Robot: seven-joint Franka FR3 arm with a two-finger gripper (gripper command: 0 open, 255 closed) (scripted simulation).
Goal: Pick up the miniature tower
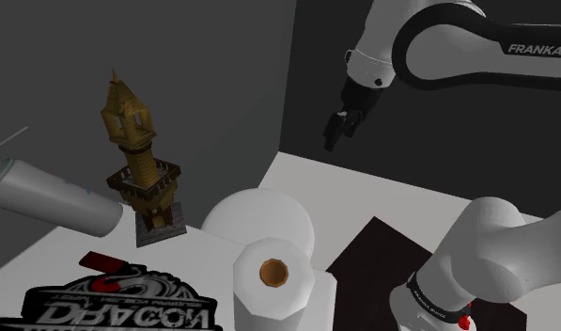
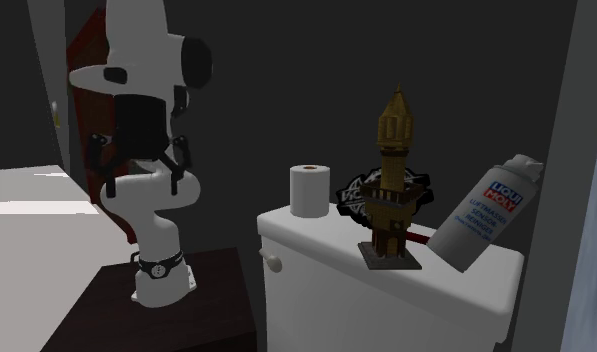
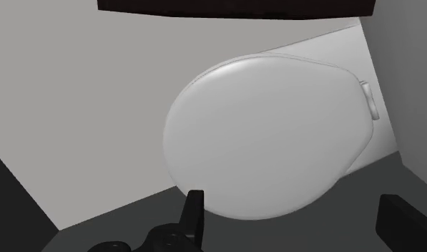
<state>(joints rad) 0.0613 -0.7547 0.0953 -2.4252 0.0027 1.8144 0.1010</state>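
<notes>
The fingers [image 3: 195, 213] stand apart, well clear of the miniature tower [image 1: 139, 162] — best bring them down astride its slim shaft (not the spire), then close.

In the shoulder view, the spray can [image 1: 53, 197] ran off the edge at nine o'clock and the black lettered emblem [image 1: 118, 306] was cut at six o'clock. In the second exterior view the miniature tower [image 2: 393, 130] hid the middle of that emblem, its lettering too small to read
</notes>
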